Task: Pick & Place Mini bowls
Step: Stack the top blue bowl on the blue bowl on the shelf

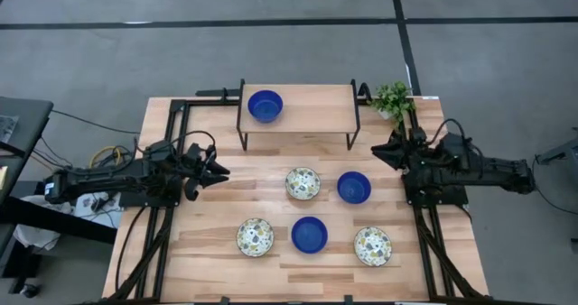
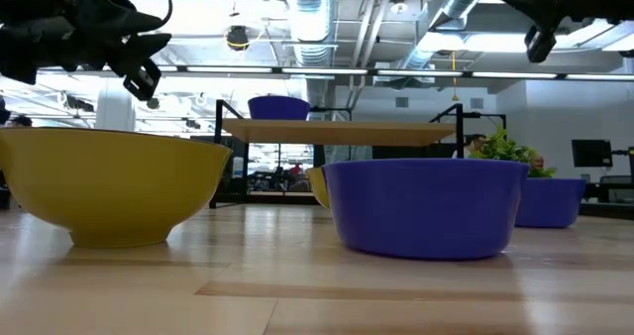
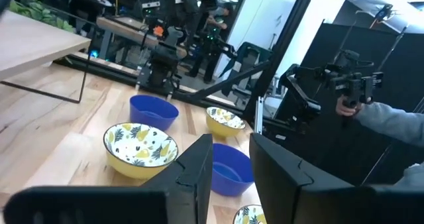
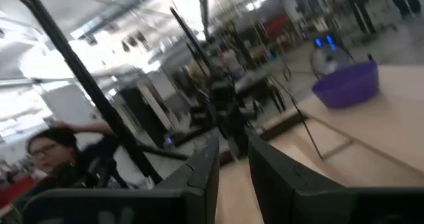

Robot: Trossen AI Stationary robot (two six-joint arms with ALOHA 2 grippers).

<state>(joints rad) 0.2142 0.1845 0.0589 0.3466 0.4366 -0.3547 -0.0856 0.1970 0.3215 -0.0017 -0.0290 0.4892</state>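
Six mini bowls show in the high view. One blue bowl [image 1: 265, 106] sits on the raised shelf [image 1: 307, 107] at the far side of the table [image 1: 226, 206]. The other five lie on the table below it: a patterned bowl [image 1: 302, 183] and a blue bowl [image 1: 354, 187] in the farther row, then a patterned bowl [image 1: 256, 236], a blue bowl [image 1: 309, 234] and a patterned bowl [image 1: 372, 245] in the nearer row, all apart from one another.

Neither arm holds anything. The left pincer [image 1: 217, 171] hangs over the table's left side, its fingers [image 3: 199, 171] standing a narrow gap apart on nothing. The right pincer [image 1: 379, 149] waits near the small green plant [image 1: 394, 97], likewise slightly parted and empty.

With one bowl on the shelf and five below, the step in hand looks like the approach to another pick. That would call for spreading the fingers wider and lowering them over a bowl's rim.

Only the high view gives the full count and layout. The low view shows just the outer walls, so the patterned bowls read as plain yellow there, though it confirms both arms hang clear above the table. The left wrist view shows a person's sleeve [image 3: 397, 121] beyond the table, unseen from above.
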